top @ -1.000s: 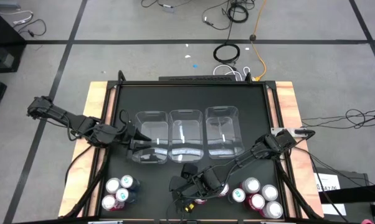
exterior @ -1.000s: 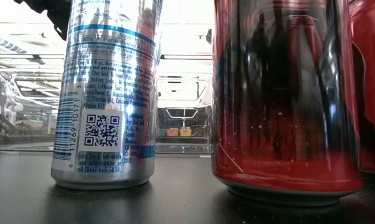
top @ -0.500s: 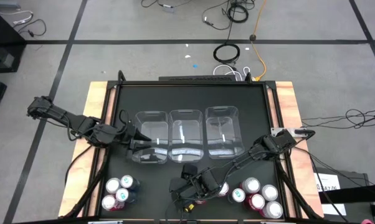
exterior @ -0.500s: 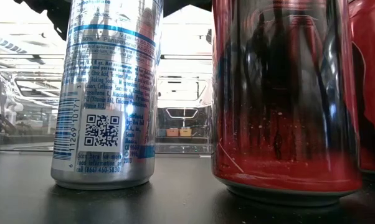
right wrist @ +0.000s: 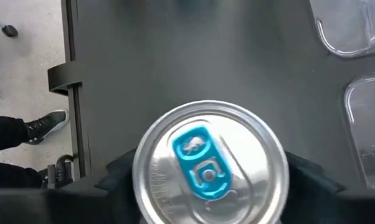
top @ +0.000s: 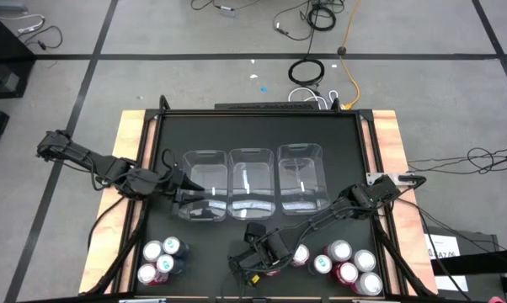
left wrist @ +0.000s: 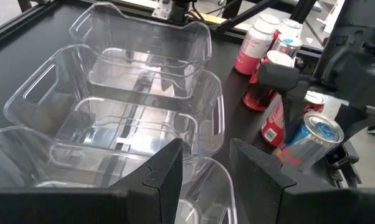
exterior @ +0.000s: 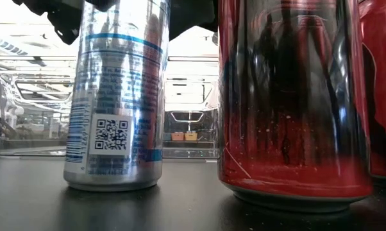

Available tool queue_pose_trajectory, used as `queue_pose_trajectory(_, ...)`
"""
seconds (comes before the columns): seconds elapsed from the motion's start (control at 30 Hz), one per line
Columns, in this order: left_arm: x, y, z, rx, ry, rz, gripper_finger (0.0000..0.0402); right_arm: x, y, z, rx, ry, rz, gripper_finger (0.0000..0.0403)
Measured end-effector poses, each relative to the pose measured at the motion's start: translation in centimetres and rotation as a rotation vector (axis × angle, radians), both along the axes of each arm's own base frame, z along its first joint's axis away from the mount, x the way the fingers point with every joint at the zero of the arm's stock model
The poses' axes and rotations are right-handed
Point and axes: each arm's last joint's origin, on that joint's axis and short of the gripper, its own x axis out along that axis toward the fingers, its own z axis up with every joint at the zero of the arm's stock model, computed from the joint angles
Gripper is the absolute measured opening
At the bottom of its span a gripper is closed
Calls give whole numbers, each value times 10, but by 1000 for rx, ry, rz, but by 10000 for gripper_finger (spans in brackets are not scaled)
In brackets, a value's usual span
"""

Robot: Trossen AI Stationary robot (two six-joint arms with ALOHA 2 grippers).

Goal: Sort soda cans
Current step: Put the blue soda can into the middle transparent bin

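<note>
A silver-and-blue soda can [right wrist: 209,165] stands near the table's front middle, its blue tab up. My right gripper [right wrist: 209,174] has come down over it from above, one finger on each side of its top. In the low view this can [exterior: 113,102] stands left of a red soda can [exterior: 289,96], with the gripper dark above it. My left gripper [top: 183,187] hangs open over the near left corner of the left clear bin [top: 205,183]. My right gripper pinches the silver-and-blue can by its upper wall [right wrist: 141,180], just under the top rim, between its two fingers [right wrist: 116,177]. The fingers slant down from above. The can is upright, its base [exterior: 113,185] on the table. My left gripper: I cannot tell whether it touches the bin's rim [left wrist: 206,163].
Three clear bins [top: 252,181] stand side by side mid-table. One cluster of cans [top: 161,257] sits at the front left and another [top: 348,265] at the front right. A single can [top: 300,254] stands just right of my right gripper. The table's raised frame [top: 152,118] runs around its edge.
My right gripper has sunk lower over the silver-and-blue can. The can has slid a little across the table and turned about its upright axis, still standing on its base.
</note>
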Motion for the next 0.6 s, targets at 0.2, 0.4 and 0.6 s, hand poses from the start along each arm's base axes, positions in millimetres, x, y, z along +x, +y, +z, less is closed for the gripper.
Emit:
queue_pose_trajectory(0.2,0,0,0,-1,-2,0,143,0,0,0,-3,-3,8,218)
queue_pose_trajectory(0.4,0,0,0,-1,-3,0,143,2,-3,4,38,-9,-56,218)
queue_pose_trajectory(0.6,0,0,0,-1,-3,0,143,1,-13,29,73,-84,-91,218)
